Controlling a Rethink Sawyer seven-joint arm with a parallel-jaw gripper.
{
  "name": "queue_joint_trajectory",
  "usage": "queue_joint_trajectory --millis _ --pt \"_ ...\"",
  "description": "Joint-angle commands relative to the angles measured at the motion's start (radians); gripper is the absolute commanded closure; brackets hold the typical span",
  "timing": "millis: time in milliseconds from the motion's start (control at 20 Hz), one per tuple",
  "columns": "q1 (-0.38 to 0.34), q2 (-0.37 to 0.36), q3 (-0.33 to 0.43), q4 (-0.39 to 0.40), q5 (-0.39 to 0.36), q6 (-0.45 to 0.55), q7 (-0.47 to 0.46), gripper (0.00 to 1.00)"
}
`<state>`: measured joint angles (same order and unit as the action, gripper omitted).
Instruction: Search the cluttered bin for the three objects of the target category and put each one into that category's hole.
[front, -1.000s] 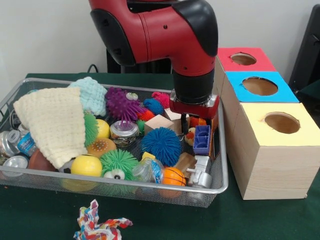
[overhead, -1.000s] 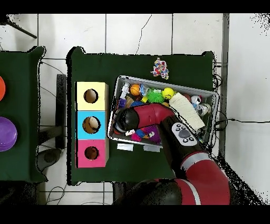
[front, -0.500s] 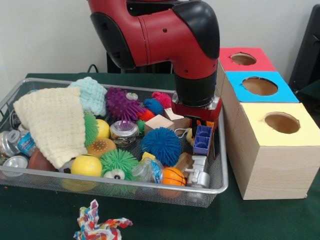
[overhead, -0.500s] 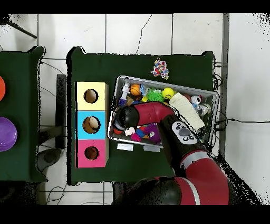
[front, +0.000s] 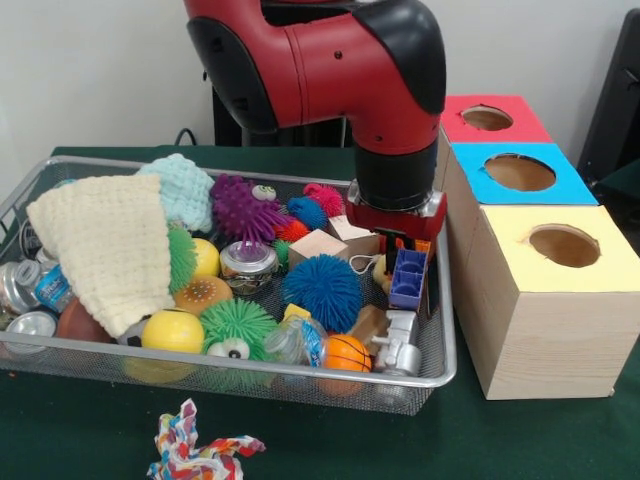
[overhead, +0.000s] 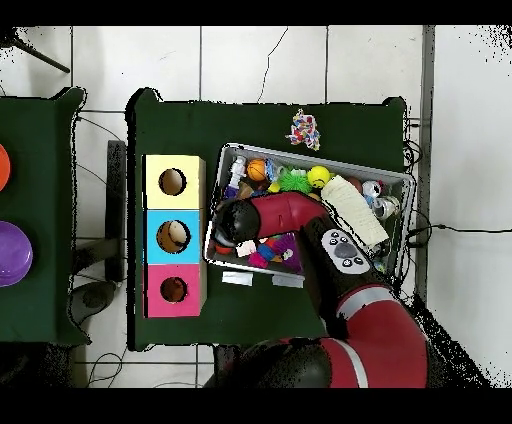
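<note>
The silver wire-mesh bin (front: 250, 375) sits on the green table, full of toys; it also shows in the overhead view (overhead: 330, 160). My gripper (front: 394, 244) hangs low over the bin's right end, just behind a blue plastic block toy (front: 407, 278) and beside a wooden block (front: 318, 245). Its tips are hidden behind the toys. In the overhead view the arm's wrist (overhead: 236, 227) covers it. The red-topped box's round hole (front: 487, 118) is at the far right, and at the lower left of the overhead view (overhead: 174, 290).
The blue-topped hole (front: 520, 172) and the yellow-topped hole (front: 565, 245) lie nearer the camera in the same row of boxes. A blue spiky ball (front: 322, 290), a cream knitted cloth (front: 105, 245), a small basketball (front: 347, 352) and cans fill the bin. A rope toy (front: 195, 450) lies outside.
The wrist and gripper have shifted slightly to the right, towards the boxes, staying low over the bin's right end. The blue plastic block toy and the yellow toy beside it have moved slightly.
</note>
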<state>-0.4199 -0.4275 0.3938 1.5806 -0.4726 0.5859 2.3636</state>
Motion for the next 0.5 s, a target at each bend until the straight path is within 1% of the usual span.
queue_joint_trajectory --millis 50,100,200,350,500 --pt "0.111 -0.097 -0.035 -0.067 0.024 0.051 0.073 1.00" --pt "0.131 -0.131 -0.062 -0.068 0.022 0.081 0.084 1.00" --pt "0.157 -0.169 -0.095 -0.075 0.022 0.114 0.086 1.00" --pt "0.186 -0.201 -0.129 -0.094 0.031 0.169 0.075 1.00" --pt "0.192 -0.215 -0.136 -0.108 0.044 0.203 0.054 1.00"
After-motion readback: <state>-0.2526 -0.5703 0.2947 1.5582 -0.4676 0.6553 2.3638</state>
